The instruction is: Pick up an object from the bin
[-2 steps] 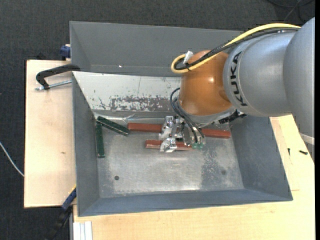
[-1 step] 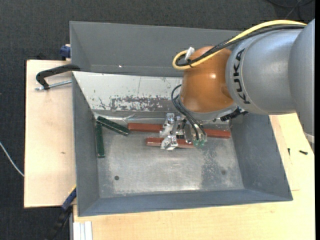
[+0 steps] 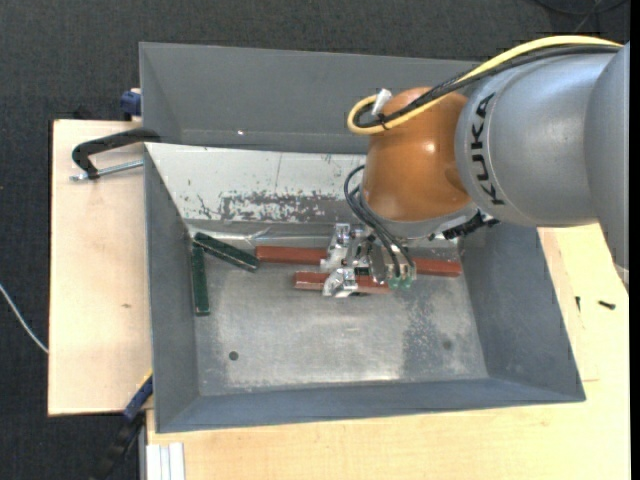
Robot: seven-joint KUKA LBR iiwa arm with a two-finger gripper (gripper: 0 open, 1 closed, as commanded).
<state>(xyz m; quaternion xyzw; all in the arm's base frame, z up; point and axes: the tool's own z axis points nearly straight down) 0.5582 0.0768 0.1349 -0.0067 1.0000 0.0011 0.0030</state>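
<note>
Gripper sits low at frame centre, fingers apart and seemingly straddling two red-brown bars lying across the bin floor, probably set crosswise so closing pinches one's narrow width, well apart from dark green sticks at left.
</note>
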